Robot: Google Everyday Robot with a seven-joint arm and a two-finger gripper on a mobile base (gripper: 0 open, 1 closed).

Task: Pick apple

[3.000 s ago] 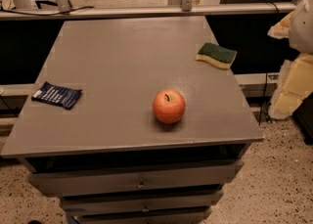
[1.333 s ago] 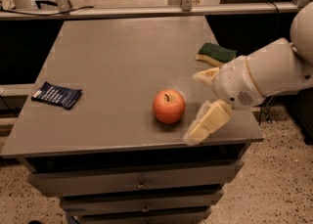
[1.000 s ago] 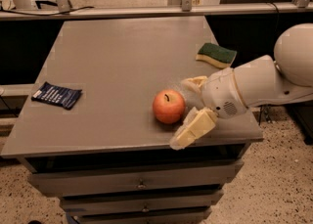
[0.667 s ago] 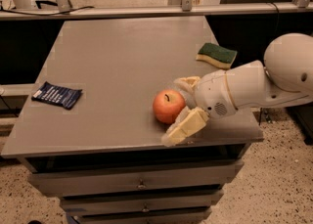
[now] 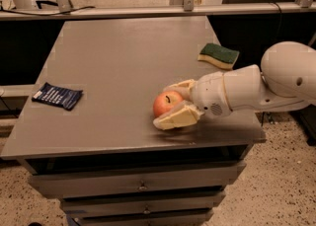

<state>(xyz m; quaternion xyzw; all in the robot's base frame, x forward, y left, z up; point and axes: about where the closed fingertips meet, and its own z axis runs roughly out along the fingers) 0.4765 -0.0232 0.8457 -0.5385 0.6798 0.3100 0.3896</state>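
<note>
The claw [image 5: 166, 106] I'm running sits low at the near right of the surface [image 5: 113, 62], its fingers [image 5: 177, 119] spread to either side of the apple [image 5: 164, 103], which rests there near the front edge.

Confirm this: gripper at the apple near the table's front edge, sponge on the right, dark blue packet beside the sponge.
Not quite: the camera view shows the dark blue packet at far left, well away from the sponge. The gripper is at the apple, as said.
</note>
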